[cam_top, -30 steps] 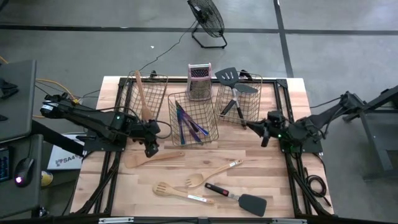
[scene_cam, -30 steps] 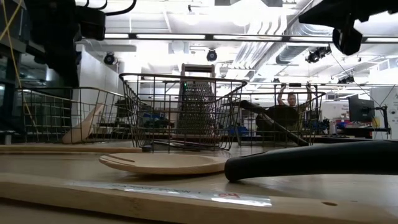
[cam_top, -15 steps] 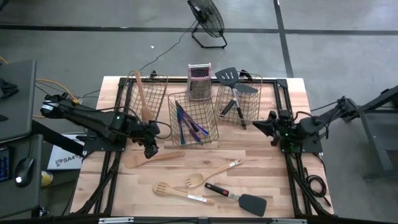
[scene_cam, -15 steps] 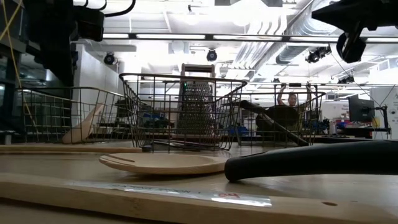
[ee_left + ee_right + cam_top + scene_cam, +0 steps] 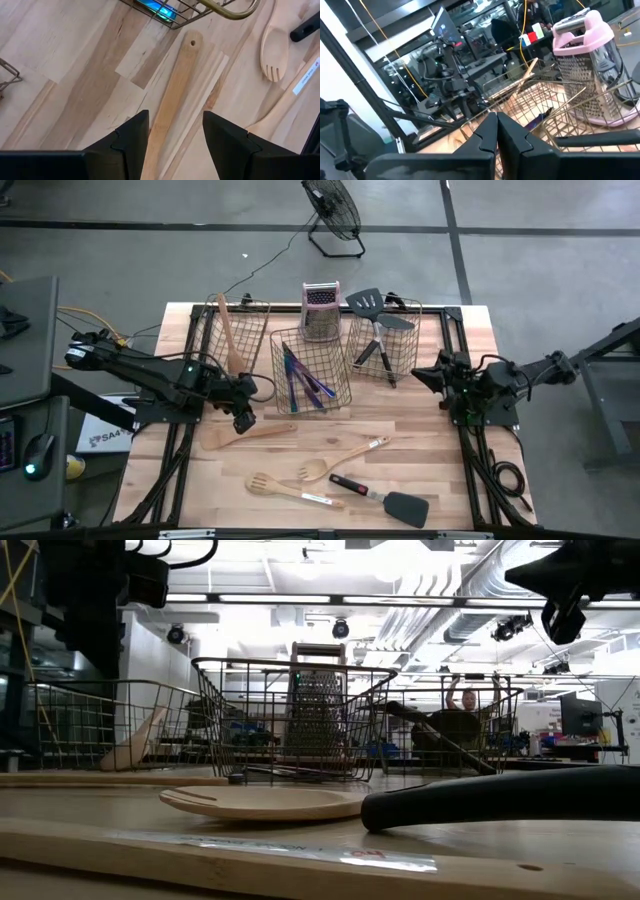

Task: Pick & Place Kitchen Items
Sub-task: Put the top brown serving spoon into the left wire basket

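A pale wooden spatula [image 5: 250, 435] lies flat on the table in front of the middle basket. My left gripper [image 5: 243, 420] hangs over it, pointing steeply down. It is open, one finger on either side of the spatula's handle [image 5: 172, 95], and no touch shows. My right gripper [image 5: 420, 377] is shut on nothing; it points level across the table near the right basket [image 5: 385, 340] and also shows high up in the low view [image 5: 563, 612]. A wooden fork-spoon [image 5: 340, 460], a slotted wooden spoon [image 5: 285, 488] and a black spatula [image 5: 385, 500] lie toward the near edge.
Three wire baskets stand along the far side. The left one [image 5: 235, 340] holds a wooden utensil, the middle one [image 5: 310, 370] purple-blue cutlery, the right one black spatulas. A metal box grater [image 5: 320, 310] stands behind the middle basket. Bare tabletop shows between the baskets and the loose utensils.
My right arm has drawn back toward the table's right edge. Its shut gripper has swung round and now points level across the table.
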